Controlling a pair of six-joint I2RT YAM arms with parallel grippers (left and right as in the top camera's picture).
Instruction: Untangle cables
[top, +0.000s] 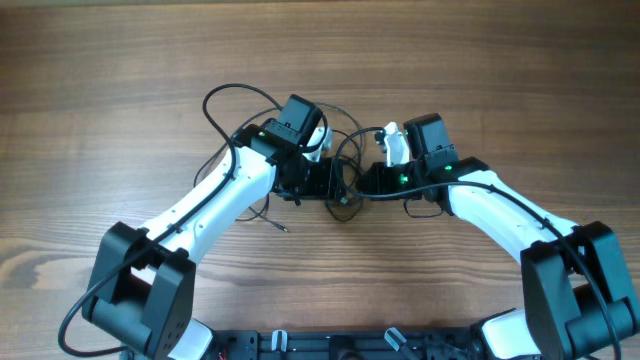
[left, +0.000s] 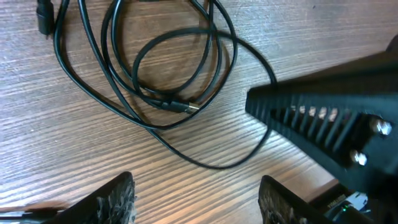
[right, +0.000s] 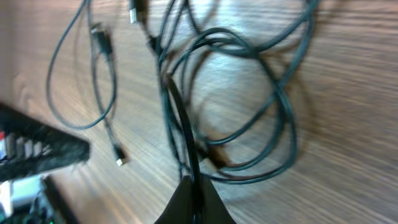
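Observation:
The cables (top: 345, 205) are thin black wires bunched in loops on the wooden table between my two grippers. In the left wrist view the loops (left: 168, 102) lie ahead of the fingers, with a metallic plug (left: 189, 107) inside them. My left gripper (left: 199, 199) is open and empty, just short of the loops; from overhead it sits left of the bunch (top: 320, 180). My right gripper (right: 194, 190) is shut on one cable strand (right: 180, 118) that runs up into the loops (right: 249, 56); from overhead it sits right of the bunch (top: 365, 182).
A looser cable with a small plug end (right: 119, 160) lies left of the bunch. One wide loop (top: 240, 88) reaches out to the far left. The right gripper's black body (left: 329, 118) is close to the left fingers. Bare wooden table (top: 500, 70) lies all round.

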